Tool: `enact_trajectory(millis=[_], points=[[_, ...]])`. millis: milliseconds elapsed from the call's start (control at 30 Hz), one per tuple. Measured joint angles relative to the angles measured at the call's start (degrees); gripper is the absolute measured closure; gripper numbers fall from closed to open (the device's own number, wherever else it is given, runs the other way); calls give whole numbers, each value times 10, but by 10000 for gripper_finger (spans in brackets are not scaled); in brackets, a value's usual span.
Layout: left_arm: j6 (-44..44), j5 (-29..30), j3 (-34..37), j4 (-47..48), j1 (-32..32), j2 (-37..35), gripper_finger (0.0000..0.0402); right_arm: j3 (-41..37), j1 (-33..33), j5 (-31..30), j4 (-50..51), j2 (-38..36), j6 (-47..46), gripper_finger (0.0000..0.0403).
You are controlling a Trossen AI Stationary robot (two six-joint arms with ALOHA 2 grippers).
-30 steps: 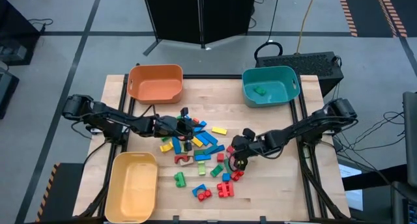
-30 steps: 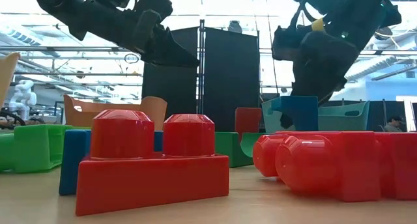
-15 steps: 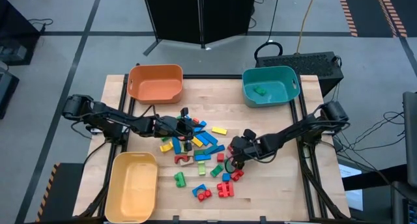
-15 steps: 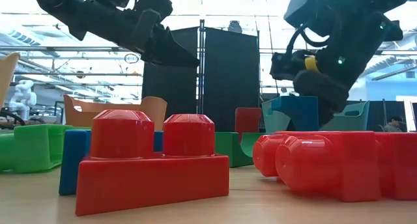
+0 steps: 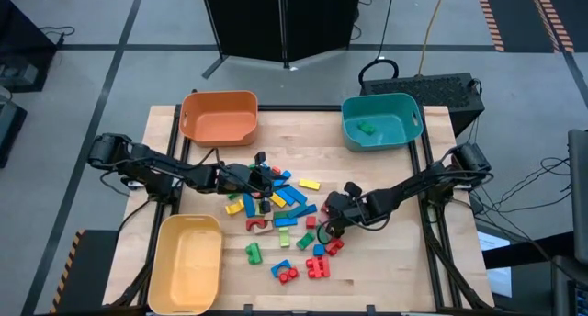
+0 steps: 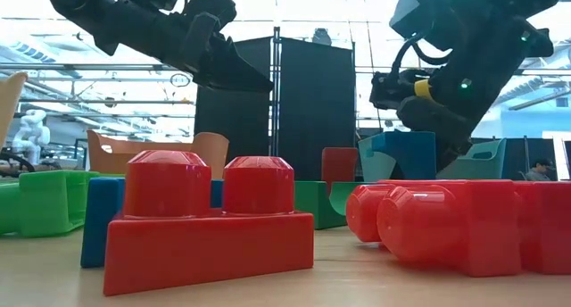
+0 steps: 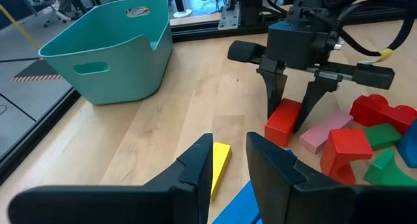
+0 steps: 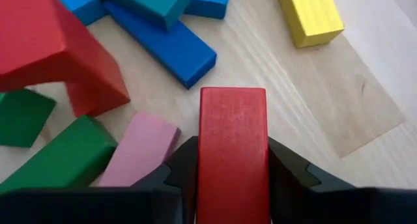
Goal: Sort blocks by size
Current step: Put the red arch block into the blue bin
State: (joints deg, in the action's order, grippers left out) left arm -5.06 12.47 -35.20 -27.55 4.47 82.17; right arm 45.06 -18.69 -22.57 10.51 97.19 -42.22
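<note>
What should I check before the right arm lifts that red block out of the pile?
1. Red block sits between the right gripper fingers, pads against both its sides: ok.
2. Block centred in the grip: ok in the right wrist view.
3. Pink block lies close beside the red one; whether it touches: cannot tell.
4. Left gripper clear of the right arm, over the pile's far side: ok.
5. Teal bin unobstructed, one green block inside: ok.
</note>
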Motion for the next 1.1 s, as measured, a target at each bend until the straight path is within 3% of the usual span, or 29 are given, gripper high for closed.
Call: enact_trajectory(millis=[233,633,867,1100], points=[[0,0,0,0,0,0,308,1,-3,0,3,-29,9,287],[1,0,0,-1,0,0,308,1,11,-46,43,-152,72,283],[2,0,0,-2,0,0,308,1,45,-93,92,-235,103,283],[2,0,0,-4,0,0,308,1,91,-101,123,-297,137,283]])
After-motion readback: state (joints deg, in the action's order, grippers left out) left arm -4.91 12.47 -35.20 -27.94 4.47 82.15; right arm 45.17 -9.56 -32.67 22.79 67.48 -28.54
